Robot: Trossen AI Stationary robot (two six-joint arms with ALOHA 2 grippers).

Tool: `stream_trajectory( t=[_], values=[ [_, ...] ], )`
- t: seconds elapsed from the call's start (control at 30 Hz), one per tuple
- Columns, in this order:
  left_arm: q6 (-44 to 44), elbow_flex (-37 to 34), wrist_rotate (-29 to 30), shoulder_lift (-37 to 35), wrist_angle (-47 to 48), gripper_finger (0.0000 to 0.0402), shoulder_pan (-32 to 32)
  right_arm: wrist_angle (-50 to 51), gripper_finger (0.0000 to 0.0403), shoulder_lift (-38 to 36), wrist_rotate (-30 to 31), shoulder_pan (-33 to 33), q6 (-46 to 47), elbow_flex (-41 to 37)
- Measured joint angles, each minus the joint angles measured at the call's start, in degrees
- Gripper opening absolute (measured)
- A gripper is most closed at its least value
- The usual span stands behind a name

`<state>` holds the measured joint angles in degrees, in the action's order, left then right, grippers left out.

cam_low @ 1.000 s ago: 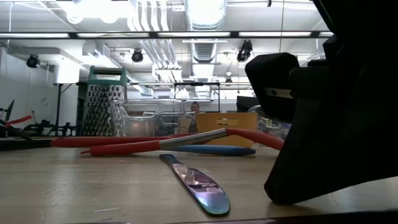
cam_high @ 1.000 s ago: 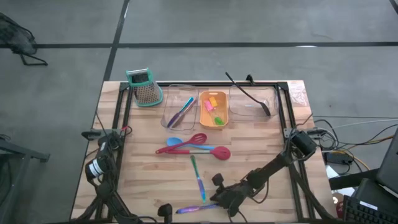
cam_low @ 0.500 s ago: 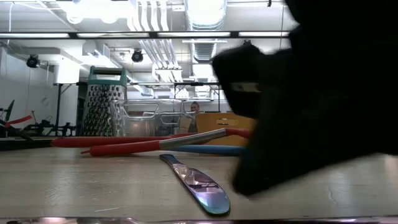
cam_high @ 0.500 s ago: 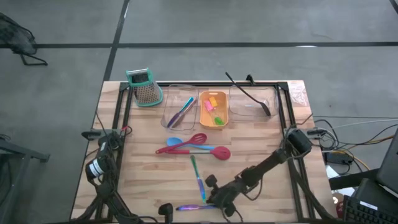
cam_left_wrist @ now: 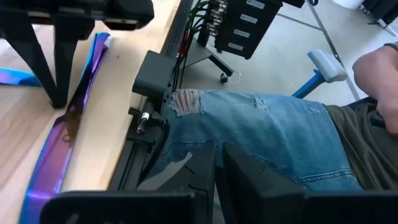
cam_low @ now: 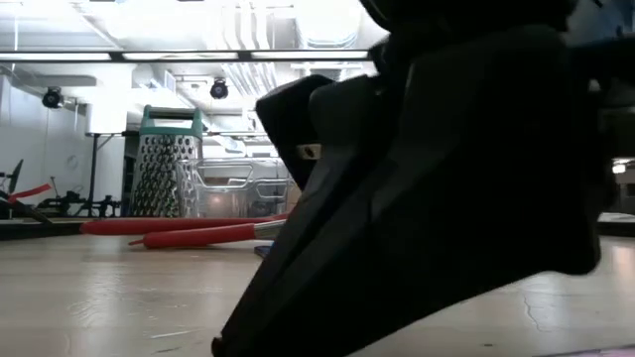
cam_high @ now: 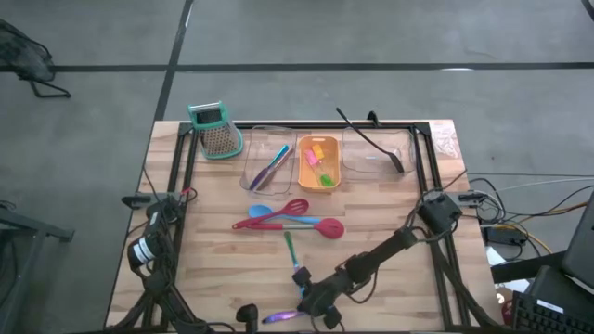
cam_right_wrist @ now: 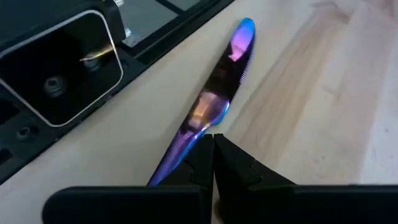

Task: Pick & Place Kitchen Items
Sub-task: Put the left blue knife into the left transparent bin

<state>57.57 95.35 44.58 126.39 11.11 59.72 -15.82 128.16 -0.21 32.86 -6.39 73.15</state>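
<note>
Iridescent knife (cam_right_wrist: pixel 214 102) is the thing this move turns on: it lies flat on the wooden table (cam_high: pixel 213 199) close to the near edge, its long axis running along that edge, and in the right wrist view its handle end passes under the right gripper (cam_right_wrist: pixel 213 152) while the blade tip points away, along the table's black rim. The right gripper's fingers are pressed together directly over the handle, not around it, so nothing is held; to take the knife they would likely have to part first and straddle the handle across its width. The right arm is clearly the nearer one: in the high view it stretches low and diagonally from its base at the right side toward the right gripper (cam_high: pixel 311 299) at the near middle, with the knife (cam_high: pixel 281 316) just beside it. A second blue-and-green utensil (cam_high: pixel 294 263) lies close by, pointing toward the red and blue spatulas (cam_high: pixel 288 221) in mid-table. The left gripper (cam_left_wrist: pixel 219 163) waits folded at the near edge, its fingers nearly shut with only a slim gap, facing a person's jeans-clad leg (cam_left_wrist: pixel 249 134). The low view is about half covered by the dark arm, so contact with the knife cannot be judged there.
</note>
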Motion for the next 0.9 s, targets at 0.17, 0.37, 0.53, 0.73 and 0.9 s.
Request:
stream_trajectory(
  t=[0.17, 0.37, 0.53, 0.73, 0.9],
  values=[
    [1.04, 0.00, -0.47, 0.00, 0.01, 0.0034, 0.09, 2.11, 0.0008, -0.57, -6.65, -0.22, -2.73, 1.04],
    [0.64, 0.00, -0.61, 0.00, 0.48, 0.0034, -0.29, 2.28, 0.0008, -0.55, -7.80, -0.07, -3.89, 1.53],
    [1.15, 0.00, -1.64, 0.00, 0.26, 0.0042, -1.37, 2.24, 0.0008, -0.55, -7.56, -0.02, -4.13, 1.64],
    [0.68, 0.00, -3.57, 0.00, -0.04, 0.0058, -3.40, 3.48, 0.0008, -1.71, -4.69, 0.26, -5.71, 1.72],
    [2.11, 0.00, -4.61, 0.02, -0.08, 0.0101, -3.51, 8.42, 0.0008, -5.82, -4.01, 0.74, -5.78, 1.74]
  ],
)
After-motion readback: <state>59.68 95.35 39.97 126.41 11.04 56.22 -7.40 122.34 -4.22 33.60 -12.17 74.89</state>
